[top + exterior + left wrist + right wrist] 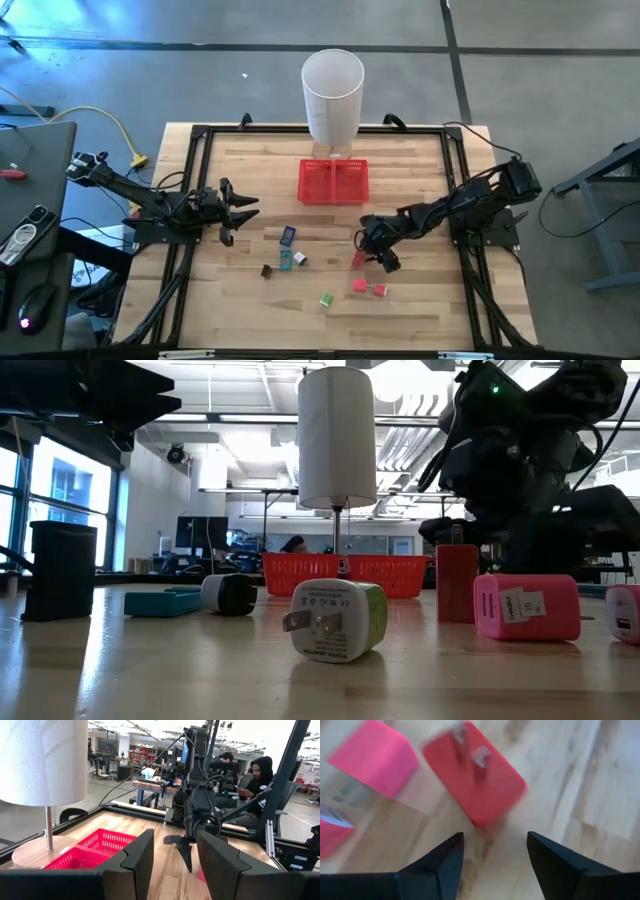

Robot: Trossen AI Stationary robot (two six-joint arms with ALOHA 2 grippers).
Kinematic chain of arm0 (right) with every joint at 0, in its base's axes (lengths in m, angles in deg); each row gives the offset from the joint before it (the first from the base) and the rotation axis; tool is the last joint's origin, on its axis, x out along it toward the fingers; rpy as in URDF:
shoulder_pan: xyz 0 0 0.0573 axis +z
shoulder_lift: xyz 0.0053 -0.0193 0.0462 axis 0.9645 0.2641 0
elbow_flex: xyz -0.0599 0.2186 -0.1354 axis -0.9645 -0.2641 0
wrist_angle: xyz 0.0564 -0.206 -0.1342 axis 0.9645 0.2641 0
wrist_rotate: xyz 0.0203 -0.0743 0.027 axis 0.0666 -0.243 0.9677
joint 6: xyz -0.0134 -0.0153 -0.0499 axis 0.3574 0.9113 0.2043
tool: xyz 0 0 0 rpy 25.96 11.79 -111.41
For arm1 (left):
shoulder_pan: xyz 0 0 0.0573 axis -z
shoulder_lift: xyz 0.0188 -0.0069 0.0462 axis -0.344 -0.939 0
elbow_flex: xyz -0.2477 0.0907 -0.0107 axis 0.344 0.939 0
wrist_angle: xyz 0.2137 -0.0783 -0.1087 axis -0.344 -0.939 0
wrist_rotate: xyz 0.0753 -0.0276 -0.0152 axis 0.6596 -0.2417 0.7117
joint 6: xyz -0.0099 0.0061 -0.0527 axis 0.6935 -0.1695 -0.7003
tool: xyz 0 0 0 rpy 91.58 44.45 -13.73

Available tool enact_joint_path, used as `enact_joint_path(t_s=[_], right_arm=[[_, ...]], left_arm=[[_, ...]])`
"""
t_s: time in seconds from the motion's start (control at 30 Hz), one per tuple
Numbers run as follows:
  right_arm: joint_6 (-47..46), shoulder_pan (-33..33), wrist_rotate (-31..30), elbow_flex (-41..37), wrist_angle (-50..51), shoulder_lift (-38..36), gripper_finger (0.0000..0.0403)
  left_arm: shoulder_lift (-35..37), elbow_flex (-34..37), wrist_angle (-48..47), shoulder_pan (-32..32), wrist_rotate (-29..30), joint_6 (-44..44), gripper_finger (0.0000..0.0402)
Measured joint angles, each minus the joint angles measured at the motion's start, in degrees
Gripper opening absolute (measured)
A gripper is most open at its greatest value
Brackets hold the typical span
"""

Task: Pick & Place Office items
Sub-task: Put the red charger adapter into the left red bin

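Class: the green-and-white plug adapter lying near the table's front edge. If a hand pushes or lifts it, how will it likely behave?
The green-and-white plug adapter looks like a rigid, probably light plastic block. Its rounded corners and smooth shell may let it slide or rock when pushed. The metal prongs could snag.

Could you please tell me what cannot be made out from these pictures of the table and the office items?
- Red block: blurred in the right wrist view; its prongs barely show.
- Pink block: cut off by the low view's right edge.
- Red mesh tray: its inside is hidden by its own wall in the low view.
- Small pieces such as the blue one: too small in the high view for markings.
- Right tool: its fingertips are too small there.
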State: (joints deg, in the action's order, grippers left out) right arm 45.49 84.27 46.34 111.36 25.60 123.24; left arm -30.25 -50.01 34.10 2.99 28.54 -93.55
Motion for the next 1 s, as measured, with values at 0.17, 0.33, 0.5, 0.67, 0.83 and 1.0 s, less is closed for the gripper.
enact_joint_path(t_s=[0.17,0.33,0.5,0.67,0.83,1.0], right_arm=[[1.8,0.0,2.2,0.0,-1.6,0.0,0.0206],[4.3,0.0,3.1,0.0,-3.1,0.0,0.0206],[5.4,0.0,3.8,0.0,-4.5,0.8,0.0206],[7.5,0.0,6.3,0.1,-9.2,2.6,0.0206],[8.9,-0.2,7.4,0.1,-11.5,3.9,0.0206],[8.5,-0.3,7.8,0.0,-11.1,4.0,0.0206]], left_arm=[[0.0,0.0,0.0,0.0,0.0,0.0,0.0146],[0.0,0.0,0.0,0.0,0.0,0.0,0.0146],[0.0,0.0,0.0,0.0,0.0,0.0,0.0146],[0.0,0.0,-0.1,0.0,0.0,0.0,0.0146],[0.0,0.0,-0.1,0.0,0.0,0.0,0.0146],[0.0,0.0,-0.3,0.0,0.0,0.0,0.0146]])
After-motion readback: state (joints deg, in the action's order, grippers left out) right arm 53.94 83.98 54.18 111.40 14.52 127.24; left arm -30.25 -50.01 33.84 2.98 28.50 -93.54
